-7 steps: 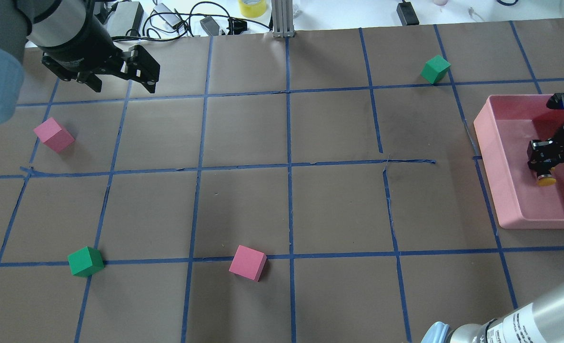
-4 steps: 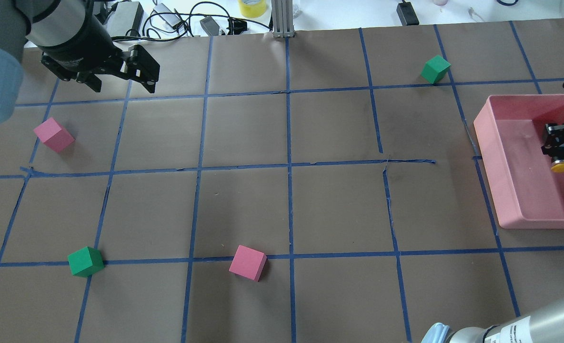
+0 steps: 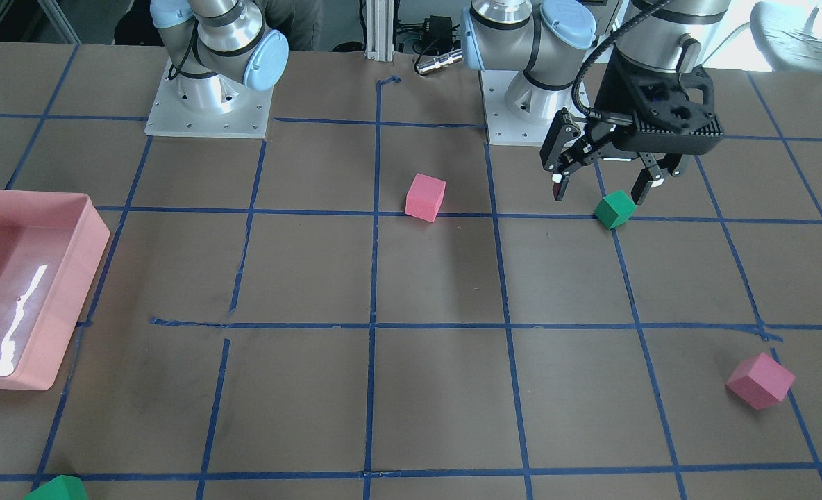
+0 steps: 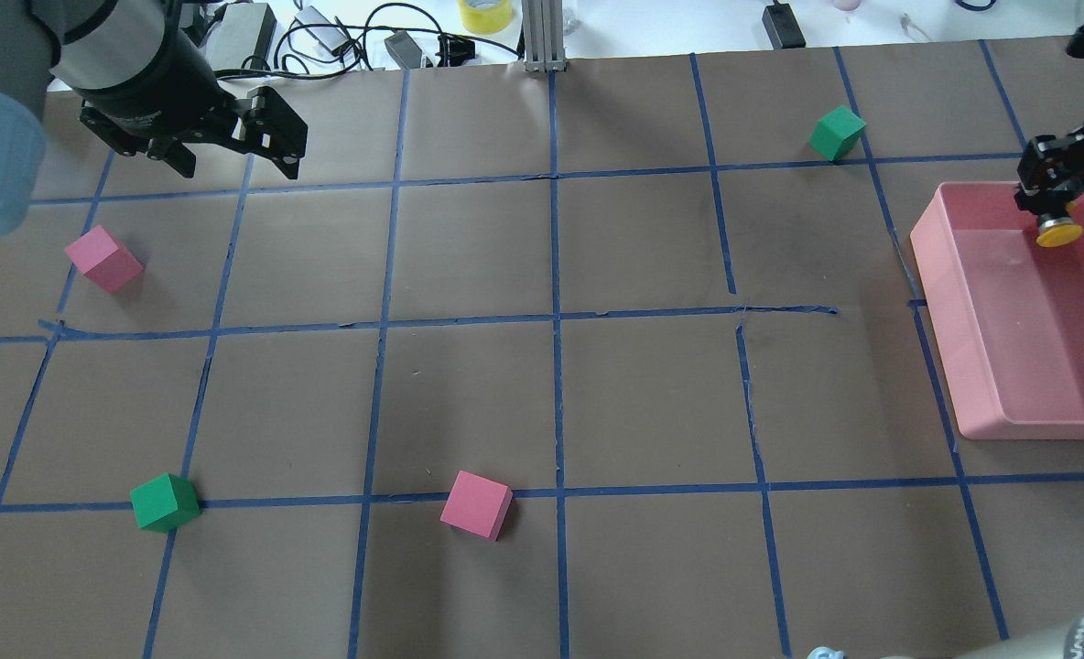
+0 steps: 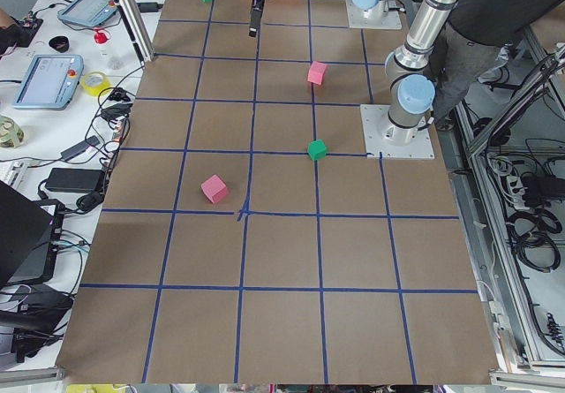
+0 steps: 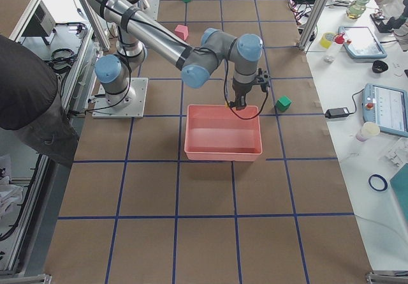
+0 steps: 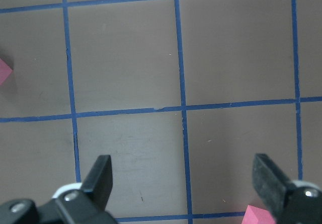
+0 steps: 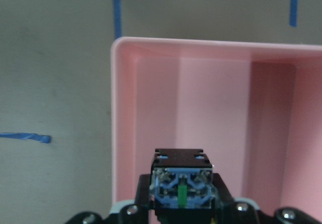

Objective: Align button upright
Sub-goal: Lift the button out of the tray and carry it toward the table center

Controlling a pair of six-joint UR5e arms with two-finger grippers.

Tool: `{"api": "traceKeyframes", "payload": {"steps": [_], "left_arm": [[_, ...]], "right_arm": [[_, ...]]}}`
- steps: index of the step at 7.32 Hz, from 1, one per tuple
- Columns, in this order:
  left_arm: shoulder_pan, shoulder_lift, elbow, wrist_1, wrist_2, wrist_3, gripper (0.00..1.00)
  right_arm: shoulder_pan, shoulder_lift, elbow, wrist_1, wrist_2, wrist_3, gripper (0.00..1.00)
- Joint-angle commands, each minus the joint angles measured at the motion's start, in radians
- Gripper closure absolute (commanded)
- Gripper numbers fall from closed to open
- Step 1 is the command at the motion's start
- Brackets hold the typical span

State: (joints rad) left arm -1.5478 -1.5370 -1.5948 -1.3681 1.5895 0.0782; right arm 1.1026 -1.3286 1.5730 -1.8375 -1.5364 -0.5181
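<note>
While the button [image 4: 1053,235] is clamped in the right tool [image 4: 1047,207], upper right, an upright set-down is judged due next; left tool [image 4: 235,165] spread wide.

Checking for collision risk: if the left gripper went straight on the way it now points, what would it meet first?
Most likely the bare table paper; the left gripper is open, and a pink cube shows beside one finger.
</note>
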Motion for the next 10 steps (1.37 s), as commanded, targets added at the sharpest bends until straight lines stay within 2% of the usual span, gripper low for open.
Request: {"api": "traceKeyframes", "payload": {"steps": [1, 2, 5, 6, 10], "left_arm": [[0.0, 0.0, 0.001, 0.001, 0.001, 0.0, 0.0], [0.0, 0.0, 0.001, 0.001, 0.001, 0.0, 0.0], [0.0, 0.0, 0.001, 0.001, 0.001, 0.0, 0.0], [0.0, 0.0, 0.0, 0.0, 0.001, 0.0, 0.0], [0.0, 0.0, -0.001, 0.001, 0.001, 0.0, 0.0]], "right_arm": [[0.212, -0.003, -0.045, 0.027, -0.002, 0.182, 1.0], [0.349, -0.001, -0.047, -0.005, -0.013, 0.307, 1.0], [0.647, 0.073, -0.062, -0.083, -0.016, 0.667, 1.0], [0.714, 0.124, -0.071, -0.101, -0.016, 0.741, 1.0], [0.824, 0.291, -0.064, -0.264, 0.002, 0.877, 1.0]]}}
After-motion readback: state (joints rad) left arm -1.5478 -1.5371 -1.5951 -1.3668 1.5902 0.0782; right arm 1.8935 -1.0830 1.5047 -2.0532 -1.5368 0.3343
